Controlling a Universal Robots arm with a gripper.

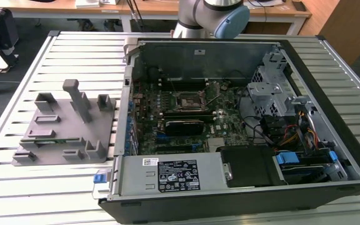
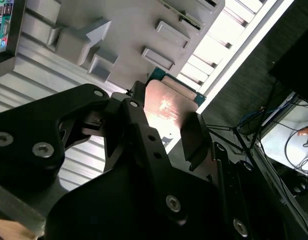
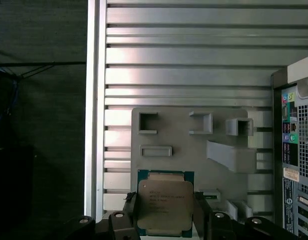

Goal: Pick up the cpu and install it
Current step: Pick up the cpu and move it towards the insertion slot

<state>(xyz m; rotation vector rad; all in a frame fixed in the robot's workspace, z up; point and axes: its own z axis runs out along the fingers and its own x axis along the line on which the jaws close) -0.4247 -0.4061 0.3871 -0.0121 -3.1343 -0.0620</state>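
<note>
- The cpu (image 3: 165,207) has a silver-grey metal top and a teal-green rim.
- The hand (image 3: 165,214) is matte black with silver screw heads.
- The fixture block (image 1: 67,124) is plain mid-grey.
- The bench (image 1: 73,61) is pale silver, striped with dark grooves.
- The computer case (image 1: 230,206) is black outside and bare grey metal inside.
- The motherboard (image 1: 230,122) is dark green.
- The arm (image 1: 230,21) is silver-grey with a pale blue cap.

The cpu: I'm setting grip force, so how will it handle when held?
Probably stiff: the cpu is a flat plate with a metal top. Perhaps slippery: that top shines. Held by thin edges in the gripper, it might tilt.
</note>
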